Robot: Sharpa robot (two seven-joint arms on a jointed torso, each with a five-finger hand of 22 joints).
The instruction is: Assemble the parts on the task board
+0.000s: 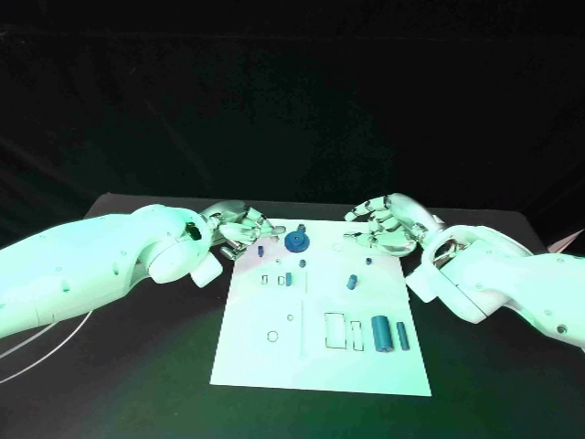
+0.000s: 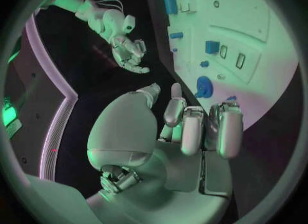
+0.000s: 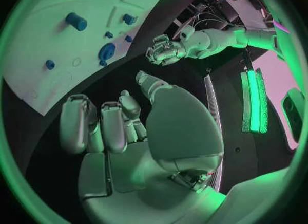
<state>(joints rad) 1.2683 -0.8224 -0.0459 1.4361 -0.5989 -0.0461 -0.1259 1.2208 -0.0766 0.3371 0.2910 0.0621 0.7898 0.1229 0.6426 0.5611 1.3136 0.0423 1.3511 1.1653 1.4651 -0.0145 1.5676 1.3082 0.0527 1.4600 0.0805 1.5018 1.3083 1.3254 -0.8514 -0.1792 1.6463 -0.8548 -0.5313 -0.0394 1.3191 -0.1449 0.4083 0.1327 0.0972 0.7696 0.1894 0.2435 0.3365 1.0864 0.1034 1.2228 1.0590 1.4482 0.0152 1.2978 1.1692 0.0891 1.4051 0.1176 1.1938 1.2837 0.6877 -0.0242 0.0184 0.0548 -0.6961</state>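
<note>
Both white arms reach in from the left and right sides of the head view, and between them the white board runs up the middle of the frame on the black tabletop.

The left hand hangs at the board's upper left corner and the right hand at its upper right corner. Both are released: fingers loosely curled and apart, nothing between them.

The parts are small blue pieces on the board. A round knob sits near the middle of the head view, between the two hands. A pair of cylinders lies at the lower right of the board, a short peg near its middle, and a small block left of centre.

They look like hard moulded plastic: light, stiff and rather slick, unlikely to be damaged by a firm pinch. I would take a cylinder across its round sides, and the knob by its rim.

The left wrist view shows the knob just beyond the left hand's fingers, closer than the head view suggests, with the right hand across the dark tabletop. The right wrist view shows the knob near the board edge, the left hand beyond it, and the right hand's bare palm.
</note>
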